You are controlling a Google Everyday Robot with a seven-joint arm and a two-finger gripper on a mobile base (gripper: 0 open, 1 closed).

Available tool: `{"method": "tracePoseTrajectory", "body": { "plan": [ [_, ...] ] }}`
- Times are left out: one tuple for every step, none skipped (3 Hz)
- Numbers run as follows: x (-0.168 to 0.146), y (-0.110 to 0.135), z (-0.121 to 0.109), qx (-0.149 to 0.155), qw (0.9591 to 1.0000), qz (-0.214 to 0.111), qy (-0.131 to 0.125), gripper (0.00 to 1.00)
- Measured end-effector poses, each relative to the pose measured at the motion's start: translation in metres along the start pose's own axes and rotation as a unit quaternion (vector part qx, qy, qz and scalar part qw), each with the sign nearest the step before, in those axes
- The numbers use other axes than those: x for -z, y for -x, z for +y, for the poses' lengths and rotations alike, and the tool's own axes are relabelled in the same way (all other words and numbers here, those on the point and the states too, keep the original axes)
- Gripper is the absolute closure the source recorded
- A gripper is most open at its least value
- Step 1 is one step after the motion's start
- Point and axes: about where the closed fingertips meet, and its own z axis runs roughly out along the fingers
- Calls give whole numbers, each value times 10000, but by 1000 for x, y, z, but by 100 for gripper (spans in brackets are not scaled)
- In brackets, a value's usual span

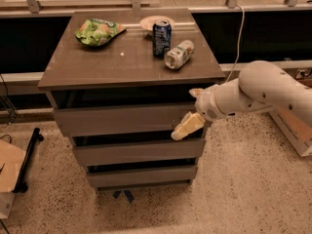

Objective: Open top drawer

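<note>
**Top drawer and claw.** The top drawer (122,120), uppermost of three fronts beneath the desk (97,65), appeared shut. The claw (184,113) stood at the panel's right end. It was spread wide, its pale fingers (187,126) apart, one by the gap above the panel and one at the lower edge. It held nothing that could be seen. The front was judged rigid, smooth and handleless, so purchase lay only at its top lip or lower edge. The box probably slid with modest resistance, though a pull this far off-centre risked skewing it. A can (161,31) and a bottle (179,54) on top could tip or roll if jolted.
</note>
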Motion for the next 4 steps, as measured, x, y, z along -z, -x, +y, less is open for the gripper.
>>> {"method": "tracePoseTrajectory", "body": {
  "plan": [
    [-29,-5,-20,-89,9998,-159,53,0],
    [-59,0,-36,-135,9992,-342,165,0],
    [-87,-8,-37,-348,9981,-384,345,0],
    [-106,-19,-32,-587,9963,-383,496,0]
  ]
}}
